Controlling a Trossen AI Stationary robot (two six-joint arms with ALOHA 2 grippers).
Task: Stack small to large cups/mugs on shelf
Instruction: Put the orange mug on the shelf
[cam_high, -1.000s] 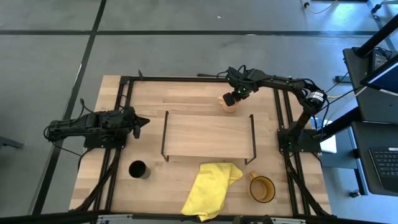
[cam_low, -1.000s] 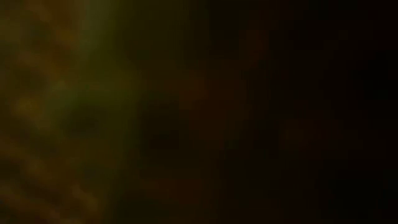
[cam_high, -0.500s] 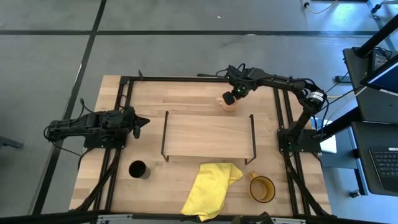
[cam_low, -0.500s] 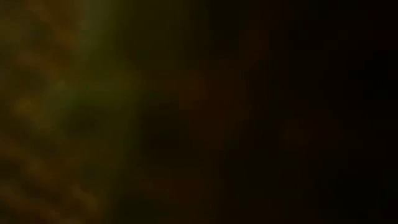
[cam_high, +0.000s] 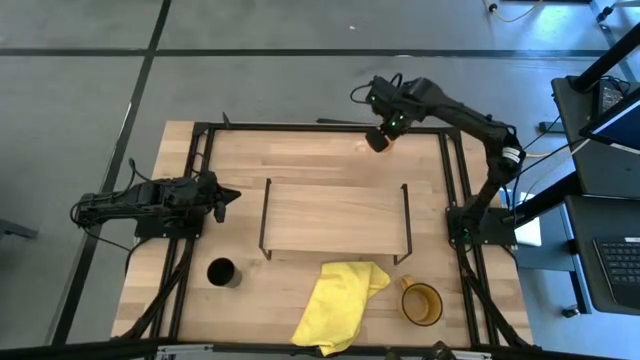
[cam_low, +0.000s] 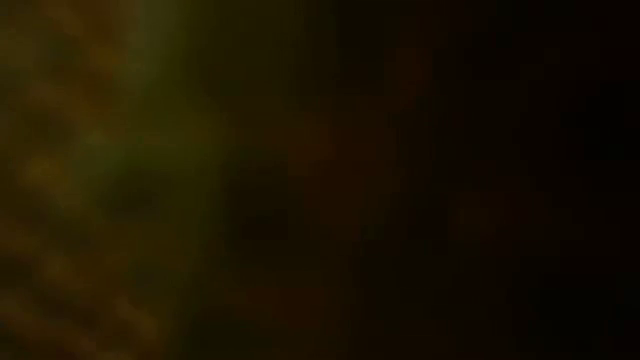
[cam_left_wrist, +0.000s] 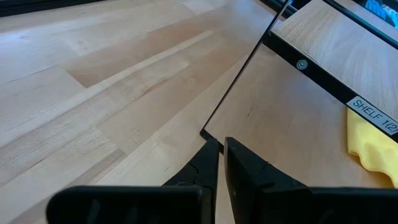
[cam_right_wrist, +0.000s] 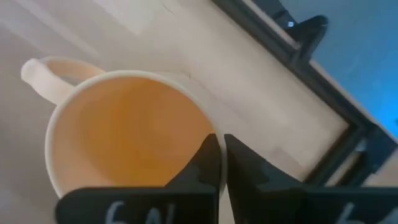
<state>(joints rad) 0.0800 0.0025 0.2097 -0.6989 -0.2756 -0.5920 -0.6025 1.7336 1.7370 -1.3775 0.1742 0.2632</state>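
Two dark jointed arms, black cables

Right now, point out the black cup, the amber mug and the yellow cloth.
black cup (cam_high: 222, 272), high view, its dark opening.
amber mug (cam_high: 423, 304), high view, middle of its bowl.
yellow cloth (cam_high: 338, 303), high view, centre of the folds.

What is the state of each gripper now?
Left gripper: shut, holding nothing, beside the shelf.
Right gripper: shut on the rim of the peach mug.
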